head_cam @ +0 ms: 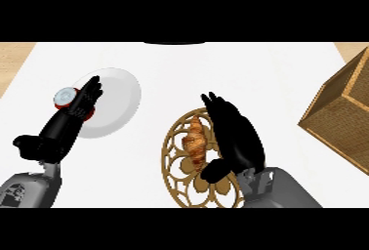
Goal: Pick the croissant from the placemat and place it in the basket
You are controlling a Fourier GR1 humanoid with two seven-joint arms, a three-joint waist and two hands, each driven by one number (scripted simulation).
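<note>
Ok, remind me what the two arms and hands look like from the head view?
Both match: the left hand and right hand are glossy black with slim, segmented fingers and a thumb, on black wrists. Behind them sit boxy grey forearms; the left forearm carries small dark markings. No cables or sleeves show.

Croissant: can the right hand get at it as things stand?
Probably yes. The right hand is open just right of the croissant on the placemat, thumb low beside it, with nothing between them. The left hand rests far off over the plate.
</note>
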